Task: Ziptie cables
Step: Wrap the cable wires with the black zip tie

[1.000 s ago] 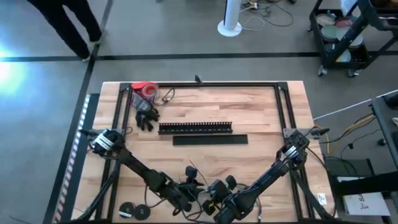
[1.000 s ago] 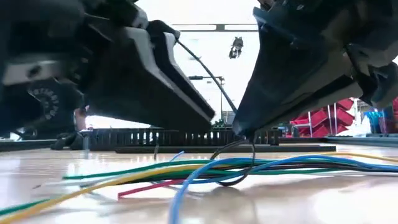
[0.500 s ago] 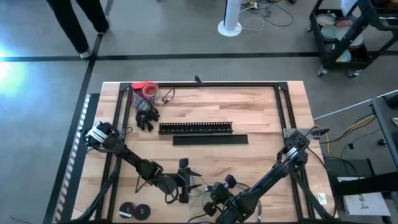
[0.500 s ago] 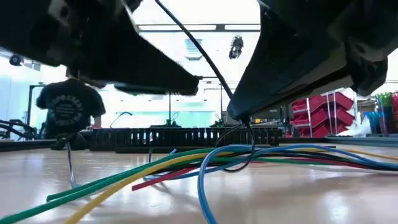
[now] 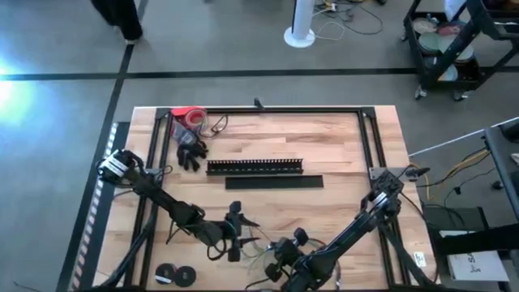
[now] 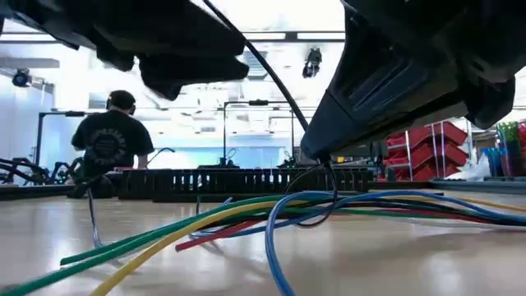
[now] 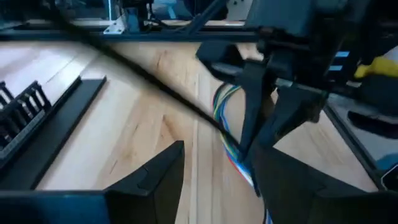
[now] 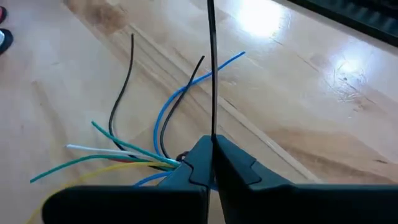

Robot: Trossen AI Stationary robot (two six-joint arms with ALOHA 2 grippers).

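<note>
The right gripper, fingers pinched on a thin black zip tie, holds it over the coloured cables at the table's near edge. The left gripper hangs parted and empty just left; it should catch the tail squarely before pulling.

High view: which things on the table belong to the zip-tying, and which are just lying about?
In the job:
- cables, loose near the table's front edge
- thin black tie, pinched in the right gripper
- left gripper, open beside them

Lying about:
- slotted black bar
- flat black strip
- red roll
- black rolls
</note>
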